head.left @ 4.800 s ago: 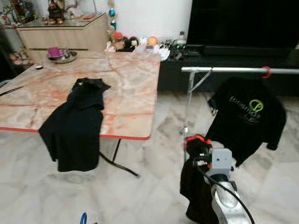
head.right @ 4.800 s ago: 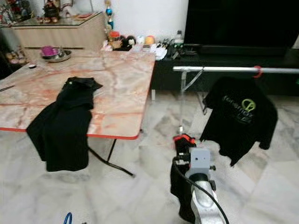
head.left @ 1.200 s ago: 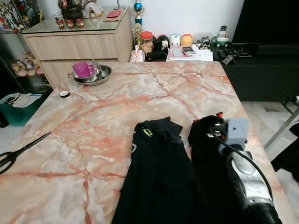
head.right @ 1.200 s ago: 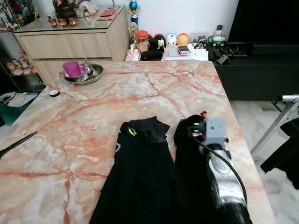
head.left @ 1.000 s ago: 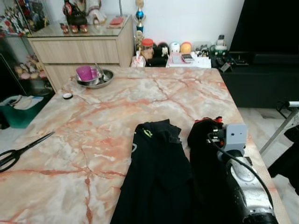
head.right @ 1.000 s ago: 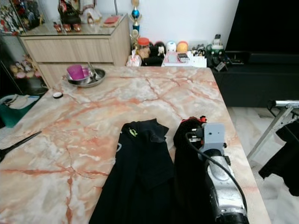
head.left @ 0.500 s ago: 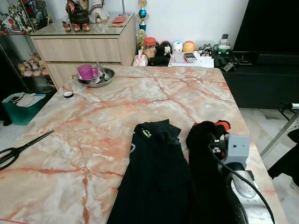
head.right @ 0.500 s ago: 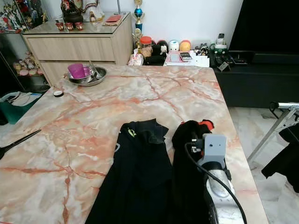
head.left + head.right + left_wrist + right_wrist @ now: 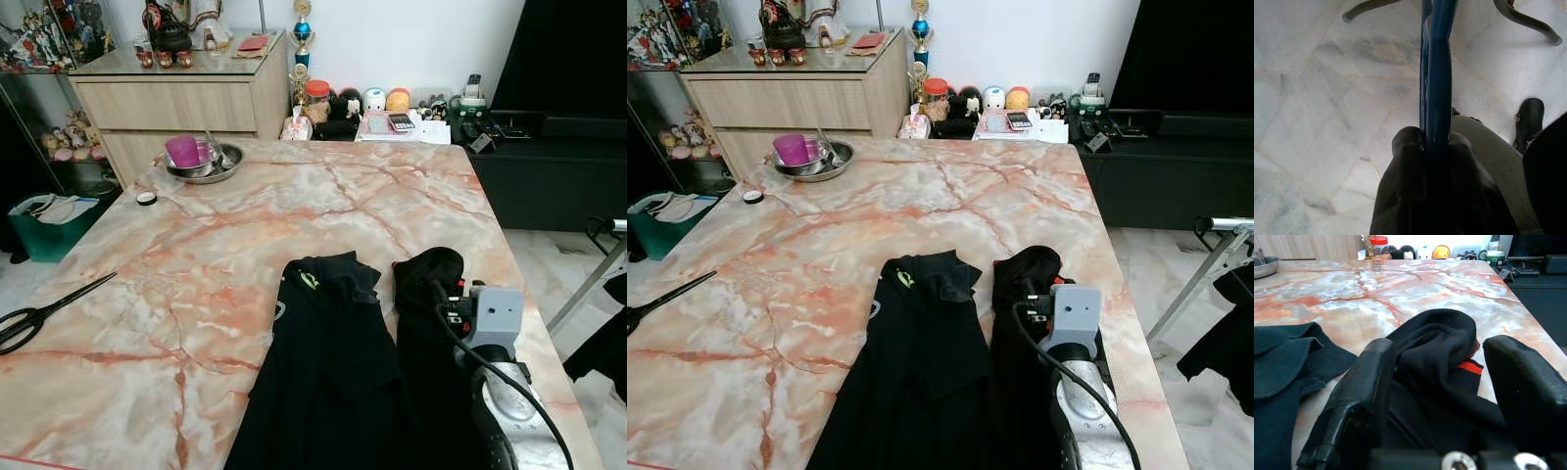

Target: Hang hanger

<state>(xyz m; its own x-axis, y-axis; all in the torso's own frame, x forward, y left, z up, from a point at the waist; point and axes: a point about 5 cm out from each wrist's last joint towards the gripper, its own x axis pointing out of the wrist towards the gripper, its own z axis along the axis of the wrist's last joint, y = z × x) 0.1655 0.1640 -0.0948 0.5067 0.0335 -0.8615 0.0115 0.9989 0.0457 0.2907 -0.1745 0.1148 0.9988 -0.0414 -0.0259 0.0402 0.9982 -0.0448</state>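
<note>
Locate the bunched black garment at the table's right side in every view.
Left eye view: bunched black garment, lower right of centre, on the marble table.
Right eye view: lower centre-right.
Right wrist view: centre, between the open fingers of the right tool.
Left wrist view: faces the floor instead; the left tool grips a blue hanger.
Shared landmark: the red-lidded jar beyond the table's far edge.

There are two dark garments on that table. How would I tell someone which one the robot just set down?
Find the big pink marble table and look at its right side, where two black garments lie side by side. The one meant is the right-hand garment, bunched up directly in front of the right pincer, whose fingers stand open around it. Unlike the left-hand shirt with its green collar mark, it shows a bit of red ribbed fabric inside.
</note>
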